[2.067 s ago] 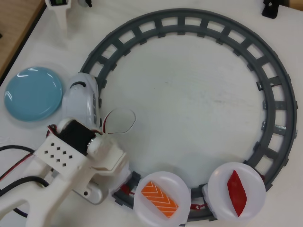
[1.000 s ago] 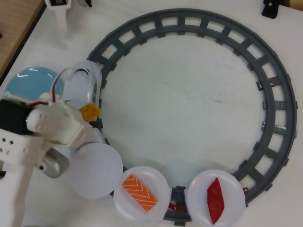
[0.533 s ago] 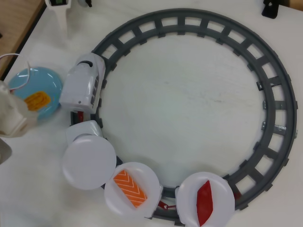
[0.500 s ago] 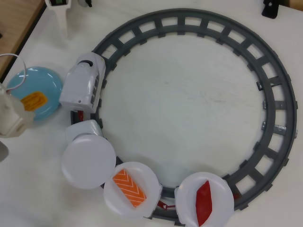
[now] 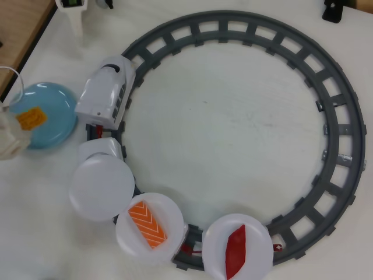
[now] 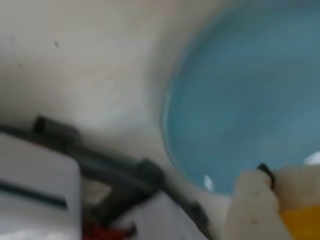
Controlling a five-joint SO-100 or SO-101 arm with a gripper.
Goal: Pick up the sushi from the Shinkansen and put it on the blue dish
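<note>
The sushi (image 5: 31, 118) sat over the blue dish (image 5: 52, 125), pinched in the claw (image 5: 26, 119) at the overhead view's left edge. The Shinkansen (image 5: 106, 91) was just right of it on the track (image 5: 326, 99), first plate (image 5: 100, 188) bare.

In the overhead view the blue dish (image 5: 49, 114) lies at the left, outside the ring of track (image 5: 338, 105), with the sushi (image 5: 31, 118) over its left part. Just right of it the Shinkansen (image 5: 106, 91) sits on the track. Behind it three plates (image 5: 100, 186) follow along the lower left curve.
</note>
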